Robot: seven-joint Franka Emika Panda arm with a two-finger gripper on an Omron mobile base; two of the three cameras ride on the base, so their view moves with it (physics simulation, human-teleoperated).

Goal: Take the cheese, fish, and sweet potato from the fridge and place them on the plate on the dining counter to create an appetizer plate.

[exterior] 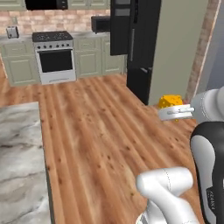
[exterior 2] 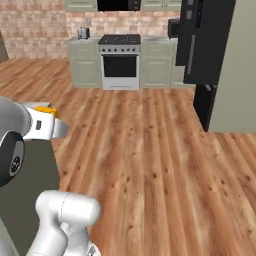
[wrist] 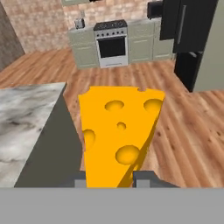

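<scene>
Yellow-orange holed cheese wedge (wrist: 118,131) carried over open floor, beside the marble worktop's edge.

The wooden plank floor (exterior: 100,131) lies bare between the grey-white veined marble worktop (exterior: 19,162) on the left and the tall black-doored fridge (exterior: 140,48) at right, with the white oven (exterior: 54,61) well beyond. The pincer (wrist: 110,179) is clenched on the cheese, one fingertip (wrist: 146,177) at either side of the wedge's lower end, off the floor.

Flat, even render light everywhere, no glare or hard shadows. All a bit soft and low-res, blurriest back by the stove (exterior: 54,56).
</scene>
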